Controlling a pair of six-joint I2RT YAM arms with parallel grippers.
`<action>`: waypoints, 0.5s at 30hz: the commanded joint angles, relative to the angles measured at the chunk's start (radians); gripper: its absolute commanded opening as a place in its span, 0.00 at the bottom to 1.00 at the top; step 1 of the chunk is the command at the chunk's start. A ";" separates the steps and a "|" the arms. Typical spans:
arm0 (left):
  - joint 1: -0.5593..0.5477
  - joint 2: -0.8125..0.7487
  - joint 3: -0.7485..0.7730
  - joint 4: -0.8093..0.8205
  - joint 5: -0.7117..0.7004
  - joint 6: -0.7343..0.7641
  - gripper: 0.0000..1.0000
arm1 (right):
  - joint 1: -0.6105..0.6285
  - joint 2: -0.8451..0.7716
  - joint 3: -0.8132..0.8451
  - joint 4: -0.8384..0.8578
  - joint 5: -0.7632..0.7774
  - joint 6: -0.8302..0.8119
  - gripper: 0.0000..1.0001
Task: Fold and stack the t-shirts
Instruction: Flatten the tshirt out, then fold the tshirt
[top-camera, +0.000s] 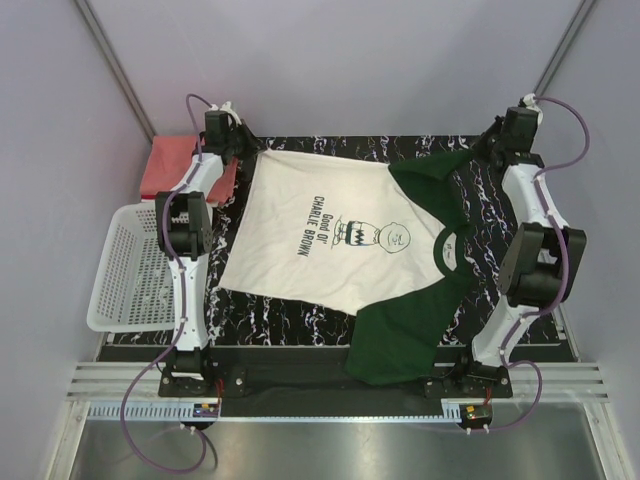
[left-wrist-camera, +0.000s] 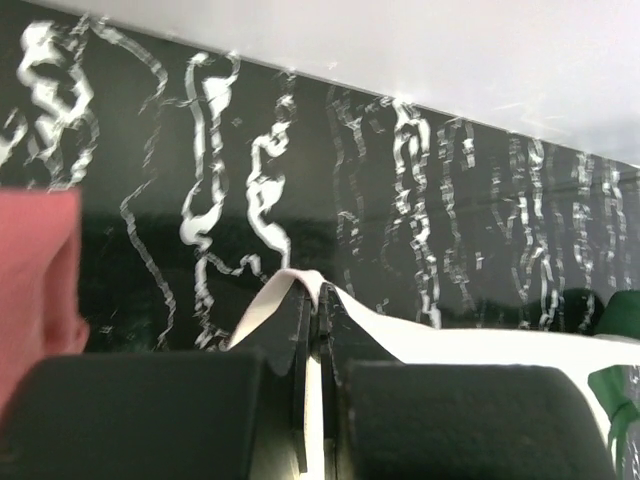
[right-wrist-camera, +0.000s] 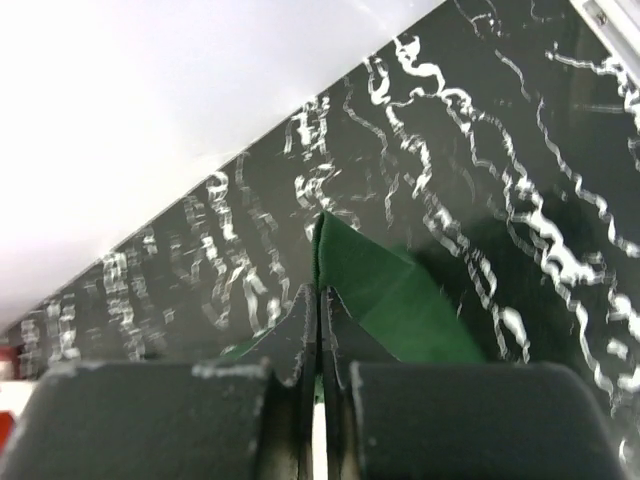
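The cream t-shirt (top-camera: 320, 240) lies spread mid-table, the left gripper (left-wrist-camera: 320, 300) pinching its hem corner (left-wrist-camera: 290, 285) at 11 o'clock, the right gripper (right-wrist-camera: 320, 290) pinching the green sleeve (right-wrist-camera: 390, 295) at 1 o'clock — both bites look thin, so uneven pulling may slip one free.

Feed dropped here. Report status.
Left gripper shut on cream t-shirt hem, right gripper on its green sleeve. Shirt spread out. Salmon t-shirt off far left; nothing atop.

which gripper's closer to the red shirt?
Left. The left gripper pinches the cream shirt's hem right beside the red shirt; the right gripper holds the green sleeve across the table.
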 joint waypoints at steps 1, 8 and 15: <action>0.008 0.012 0.085 0.092 0.059 0.014 0.00 | -0.006 -0.131 -0.146 -0.005 0.000 0.094 0.00; 0.008 -0.023 0.033 0.057 0.092 0.036 0.00 | -0.007 -0.304 -0.407 0.004 -0.033 0.179 0.00; 0.008 -0.085 -0.016 -0.060 0.126 0.069 0.00 | -0.006 -0.447 -0.512 -0.097 -0.010 0.163 0.00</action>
